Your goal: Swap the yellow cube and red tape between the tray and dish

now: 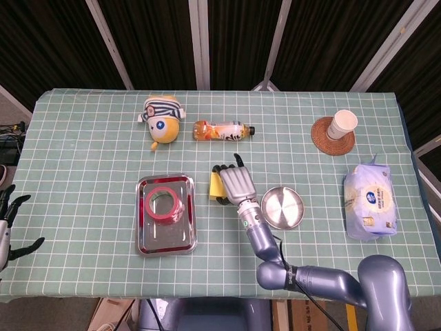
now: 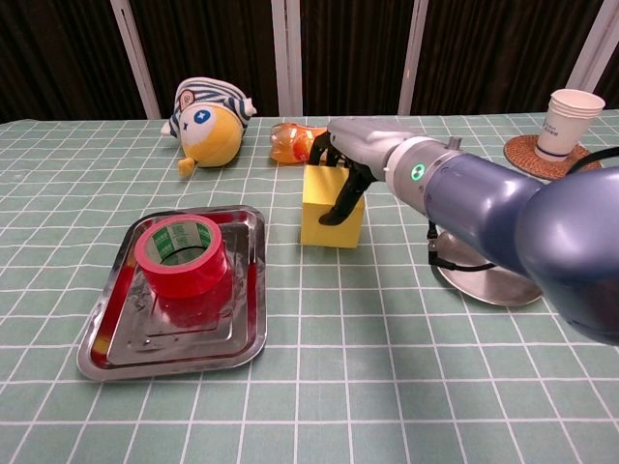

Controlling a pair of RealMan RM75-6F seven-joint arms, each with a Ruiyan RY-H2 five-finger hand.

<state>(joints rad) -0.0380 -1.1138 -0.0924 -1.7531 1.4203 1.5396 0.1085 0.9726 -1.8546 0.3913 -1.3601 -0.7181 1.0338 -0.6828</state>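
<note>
My right hand [image 1: 234, 185] grips the yellow cube [image 1: 215, 186] from its right side, between the tray and the dish; in the chest view the hand [image 2: 350, 159] holds the cube [image 2: 329, 215] low, at or just above the cloth. The red tape [image 1: 164, 204] roll lies flat in the steel tray [image 1: 165, 238], shown in the chest view as tape [image 2: 181, 256] in the tray [image 2: 174, 333]. The round steel dish [image 1: 284, 207] holds nothing; my right forearm partly covers the dish [image 2: 476, 282]. My left hand [image 1: 8, 227] hangs off the table's left edge, fingers spread, holding nothing.
At the back lie a yellow plush toy [image 1: 162, 118] and an orange drink bottle [image 1: 222, 129], which sits just behind the cube. A paper cup [image 1: 342, 125] stands on a brown coaster at back right. A wipes pack [image 1: 371, 200] lies right of the dish.
</note>
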